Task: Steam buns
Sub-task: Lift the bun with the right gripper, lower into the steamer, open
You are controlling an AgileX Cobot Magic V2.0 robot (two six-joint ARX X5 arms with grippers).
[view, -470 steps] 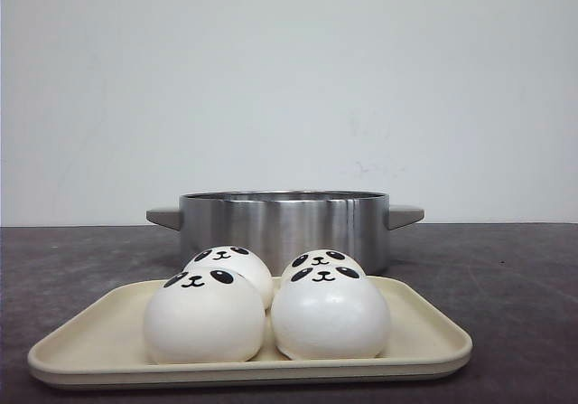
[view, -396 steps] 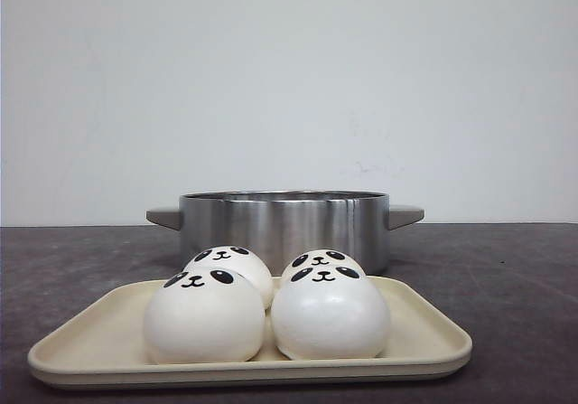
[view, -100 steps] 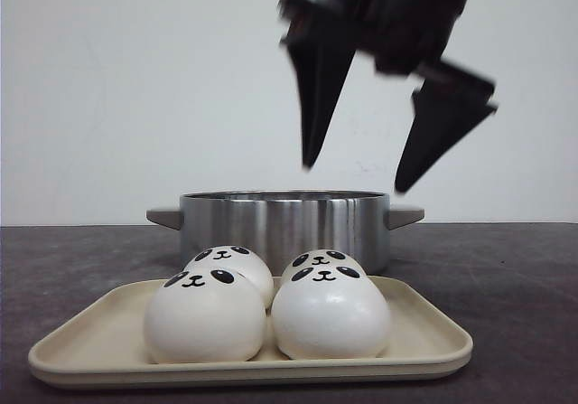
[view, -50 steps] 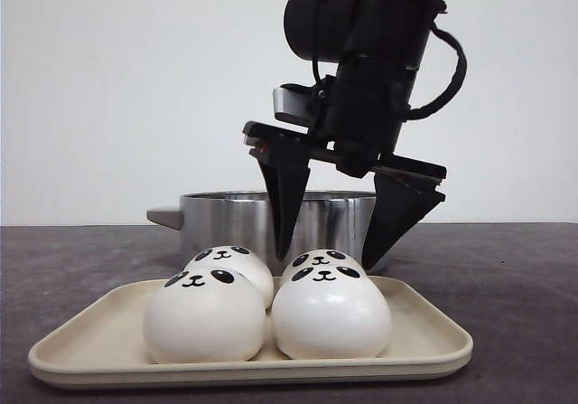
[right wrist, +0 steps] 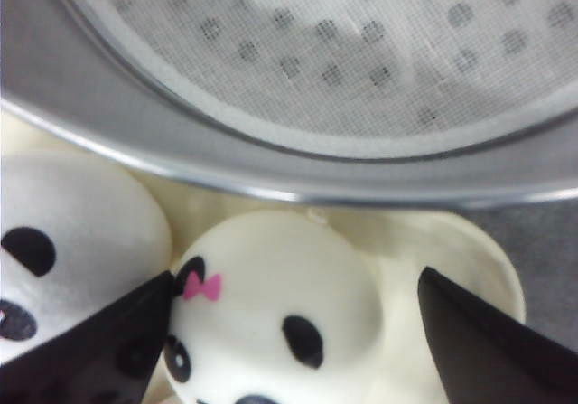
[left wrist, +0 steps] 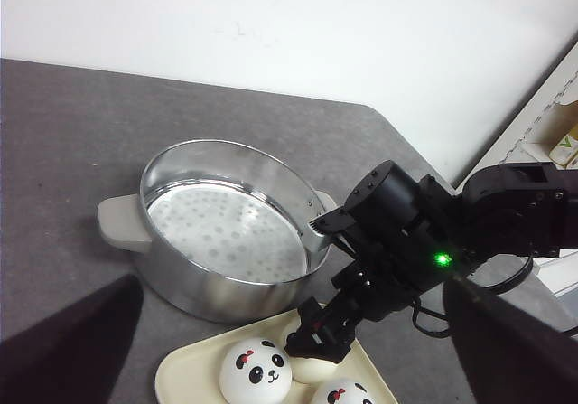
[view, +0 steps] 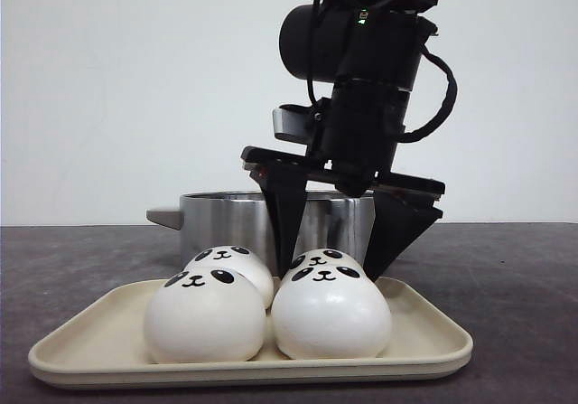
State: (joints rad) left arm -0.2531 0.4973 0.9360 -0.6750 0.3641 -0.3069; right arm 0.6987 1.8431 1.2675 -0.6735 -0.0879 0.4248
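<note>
Four white panda buns sit on a cream tray (view: 90, 341): front left (view: 204, 315), front right (view: 331, 318), back left (view: 237, 261) and back right (view: 327, 259). My right gripper (view: 327, 275) is open, lowered over the back right bun with one finger on each side. In the right wrist view that bun (right wrist: 271, 305), with a pink bow, lies between the black fingers (right wrist: 90, 350); the gripper (right wrist: 296, 276) is not shut on it. My left gripper (left wrist: 293, 285) is open and empty, high above the table, looking down on the pot (left wrist: 226, 223) and two other buns (left wrist: 256, 372).
A steel pot (view: 271, 223) with grey side handles and a perforated steamer plate (right wrist: 361, 42) inside stands just behind the tray. The right arm (left wrist: 406, 250) reaches in from the right. A light wall rises behind the dark table.
My right gripper came into view from above the pot and dropped down, still open, until its fingers straddle the back right bun. The buns, tray and pot have not moved.
</note>
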